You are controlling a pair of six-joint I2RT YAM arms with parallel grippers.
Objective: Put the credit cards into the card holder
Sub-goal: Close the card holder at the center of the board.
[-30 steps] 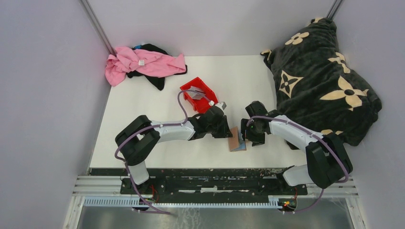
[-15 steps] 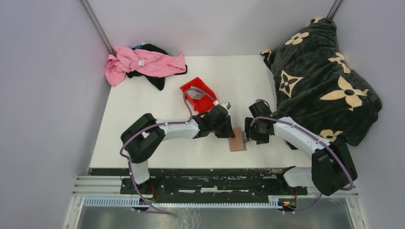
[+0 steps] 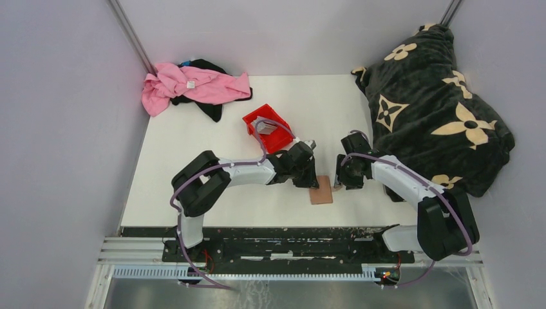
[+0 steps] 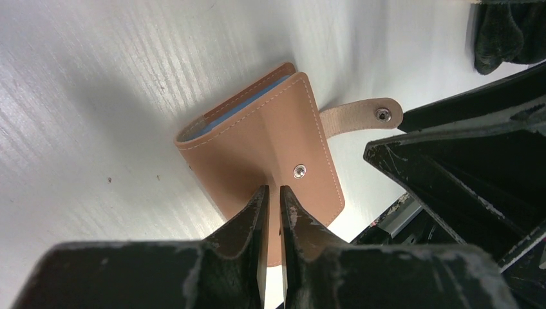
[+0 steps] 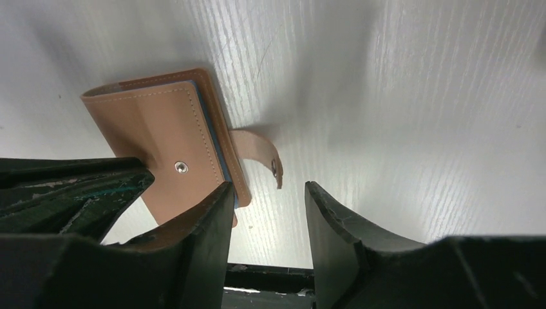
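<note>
Between the two arms near the table's [image 3: 193, 161] front edge, the card holder [image 3: 320, 191] now lies folded flat. A second ago it stood propped open with a blue card showing. We take it that this card is in and the holder is being closed. A blue edge [image 4: 244, 106] still peeks from the fold, and the snap tab [image 5: 261, 151] hangs loose, unfastened.

The left gripper [image 4: 272, 193] has followed the holder down. Its jaws are pinched to a thin slit with nothing between them that we can see, the tips over the cover beside the snap stud. We cannot tell if they press on it.

The right gripper [image 5: 269, 190] has drawn back a little. Its jaws are parted and empty over bare table, one finger [image 5: 193, 238] overlapping the holder's edge near the tab.
</note>
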